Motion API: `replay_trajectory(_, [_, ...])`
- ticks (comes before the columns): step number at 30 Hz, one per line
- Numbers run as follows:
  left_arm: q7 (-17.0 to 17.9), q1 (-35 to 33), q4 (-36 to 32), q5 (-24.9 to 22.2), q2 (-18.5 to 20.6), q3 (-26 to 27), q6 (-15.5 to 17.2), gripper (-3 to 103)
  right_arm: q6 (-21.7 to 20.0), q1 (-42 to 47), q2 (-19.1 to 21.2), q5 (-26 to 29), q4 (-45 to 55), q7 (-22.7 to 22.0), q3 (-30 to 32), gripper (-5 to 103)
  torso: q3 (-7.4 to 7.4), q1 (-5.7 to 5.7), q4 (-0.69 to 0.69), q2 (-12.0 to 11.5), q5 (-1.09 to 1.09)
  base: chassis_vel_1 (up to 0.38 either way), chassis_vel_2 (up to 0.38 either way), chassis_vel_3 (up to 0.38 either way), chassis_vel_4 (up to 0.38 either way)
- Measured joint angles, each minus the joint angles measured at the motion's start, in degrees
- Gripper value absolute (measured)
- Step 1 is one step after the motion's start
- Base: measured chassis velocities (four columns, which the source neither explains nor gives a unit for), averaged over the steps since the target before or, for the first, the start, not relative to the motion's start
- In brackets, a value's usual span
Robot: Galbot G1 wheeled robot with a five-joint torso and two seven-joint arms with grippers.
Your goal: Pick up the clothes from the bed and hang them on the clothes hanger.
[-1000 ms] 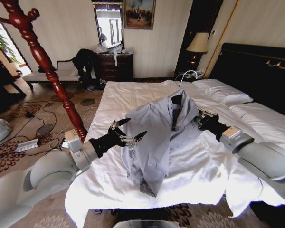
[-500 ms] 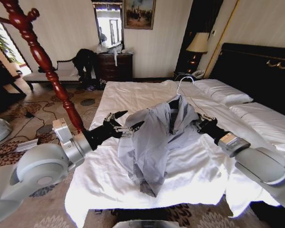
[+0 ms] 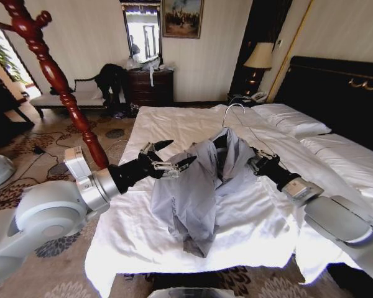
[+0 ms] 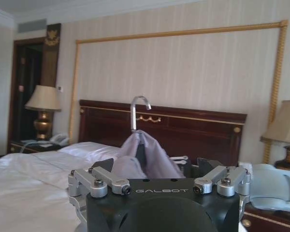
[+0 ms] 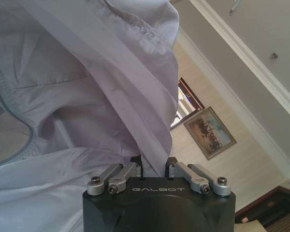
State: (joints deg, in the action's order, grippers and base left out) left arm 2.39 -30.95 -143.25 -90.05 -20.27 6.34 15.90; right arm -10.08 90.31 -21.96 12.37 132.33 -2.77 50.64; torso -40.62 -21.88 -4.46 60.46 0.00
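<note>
1. Shirt (image 3: 196, 186) hangs on the hanger (image 3: 221, 141), raised over the middle of the bed (image 3: 143, 230); its lower end bunches on the duvet toward the near side edge.
2. Silver hook (image 3: 231, 110) stands upright above the collar.
3. Right claw (image 3: 256, 162) is closed on the shirt, at its headboard-side shoulder; fabric is pinched between its fingers.
4. Left claw (image 3: 169, 162) has its fingers spread, just beside the shirt's other side, gripping nothing.
</note>
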Motion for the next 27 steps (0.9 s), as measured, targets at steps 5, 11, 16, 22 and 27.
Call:
replay_trajectory(5, [-1.11, 10.43, 1.77, -0.78, -1.95, -8.2, 1.12, 99, 0.8, -0.58, 0.53, -0.33, 0.47, 0.07, 0.48, 20, 0.0, 0.0, 0.0, 0.0, 0.0, 0.0, 0.0, 0.0, 0.0])
replay_trajectory(11, [-1.04, 14.68, 4.91, 0.95, -3.9, -11.34, 1.99, 98, 1.32, -0.25, 0.26, -1.08, 0.45, 0.11, 0.77, 20, 0.0, -0.01, -0.02, 0.0, 0.0, 0.0, 0.0, 0.0, 0.0])
replay_trajectory(16, [-1.8, 14.79, 7.18, 4.38, -3.18, -11.71, 2.7, 97, 2.01, 0.14, -0.6, -2.27, 0.42, 0.2, 0.85, 20, 0.0, 0.0, 0.01, 0.0, 0.0, 0.0, 0.0, 0.0, 0.0])
replay_trajectory(22, [-2.33, 15.98, 8.74, 7.63, -4.46, -16.54, 3.13, 96, 2.77, -0.44, -0.24, -3.34, 0.39, 0.41, 0.83, 20, 0.0, 0.0, 0.0, 0.0, -0.01, 0.0, 0.0, 0.0, 0.0])
replay_trajectory(27, [-2.47, 19.01, 9.22, 10.0, -6.0, -22.38, 3.94, 96, 3.26, -0.63, -0.3, -3.75, 0.59, 0.74, 0.95, 20, 0.0, 0.0, 0.0, 0.0, 0.0, 0.0, 0.0, 0.0, 0.0])
